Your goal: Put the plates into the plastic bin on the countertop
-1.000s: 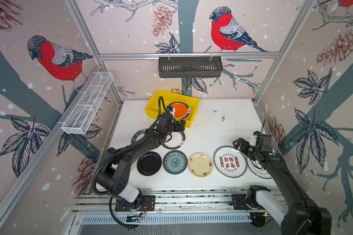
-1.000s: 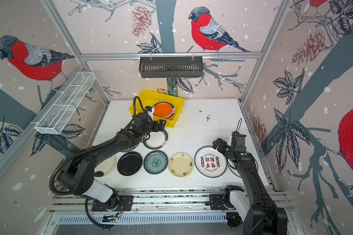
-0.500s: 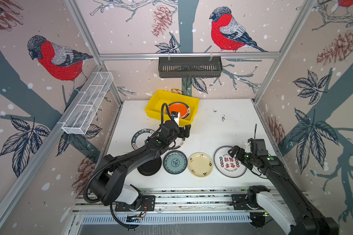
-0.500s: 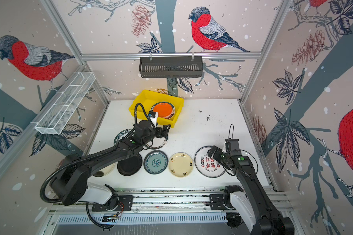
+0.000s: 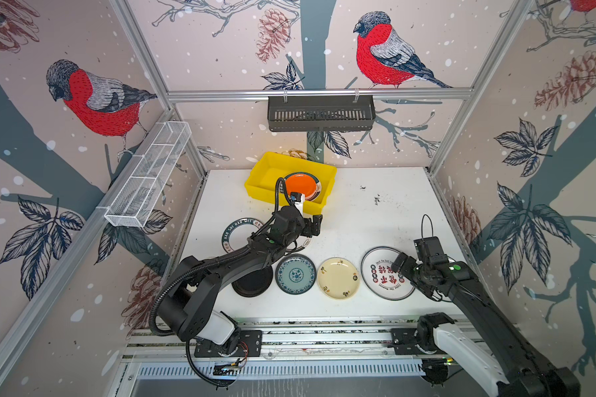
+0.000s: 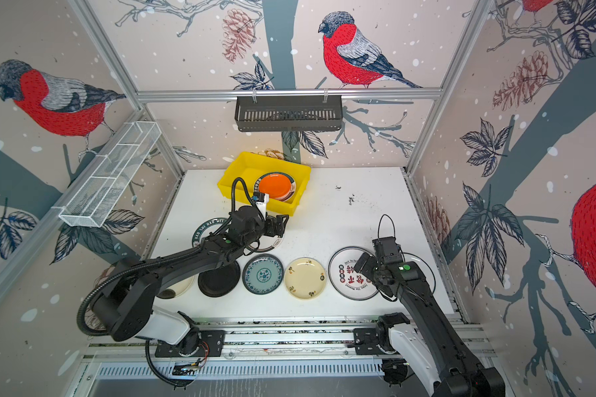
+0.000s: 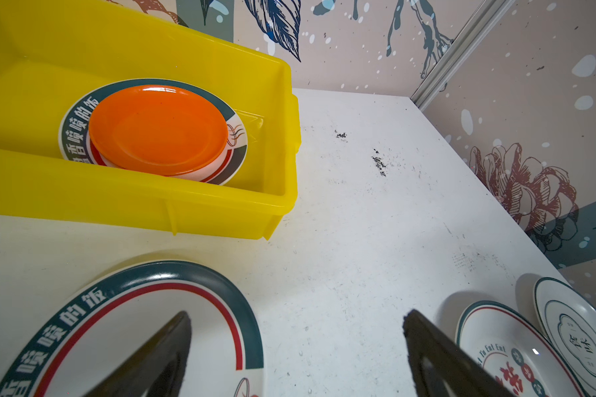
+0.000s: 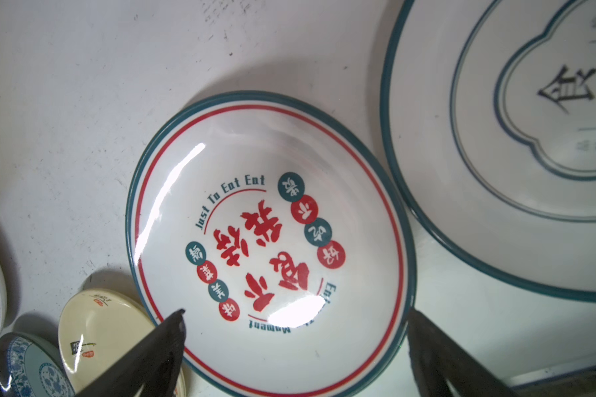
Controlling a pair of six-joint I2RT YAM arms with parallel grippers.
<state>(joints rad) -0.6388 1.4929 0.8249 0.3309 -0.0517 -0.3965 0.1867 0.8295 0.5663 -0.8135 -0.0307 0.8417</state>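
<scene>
Bin: the bright yellow rectangular plastic bin [image 5: 255,180] sits toward the back of the white speckled countertop [image 5: 358,220].
In the bin: 2 plates, a glossy orange round plate [image 7: 157,129] stacked on a larger white plate with a dark lettered rim [image 7: 73,130].
Left gripper: the left gripper [image 7: 296,314] has its jaws spread wide with nothing between them. It hangs just in front of the bin, 1 finger over a second lettered-rim plate [image 7: 135,326].
Front row: a black round plate [image 5: 252,287], a blue-patterned plate [image 5: 296,274] and a cream floral plate [image 5: 338,277] lie side by side.
Right gripper: the right gripper [image 8: 296,312] has its jaws spread wide, over part of the white plate with red characters [image 8: 265,240]. I cannot tell whether they touch it.
Beside it: a large white plate with thin dark rings [image 8: 496,103].
</scene>
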